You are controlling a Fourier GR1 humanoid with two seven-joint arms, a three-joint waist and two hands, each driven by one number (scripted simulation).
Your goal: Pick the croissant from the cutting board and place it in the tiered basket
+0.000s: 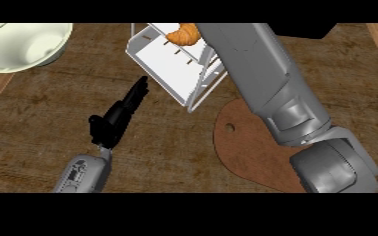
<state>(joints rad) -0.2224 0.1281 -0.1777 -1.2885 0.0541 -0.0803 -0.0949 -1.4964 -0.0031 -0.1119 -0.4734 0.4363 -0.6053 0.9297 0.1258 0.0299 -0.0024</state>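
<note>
Croissant (pixel 183 34) is up at the far end of the white tiered basket (pixel 166 62), showing just past the right forearm (pixel 258 75), so it looks like it's about at the drop-off spot. Thing is, the right robot hand is hidden behind that forearm, so I can't tell if it's holding the pastry or has let go. The left robot hand (pixel 118 115) lies with straight, relaxed fingers over the worktop (pixel 52 110), close to the basket's left side, holding nothing. The risk, I reckon: the basket looks light and wiry, and the forearm lies right across it, so pulling back carelessly could nudge or tip it. The cutting board (pixel 244 140) sits bare below.
</note>
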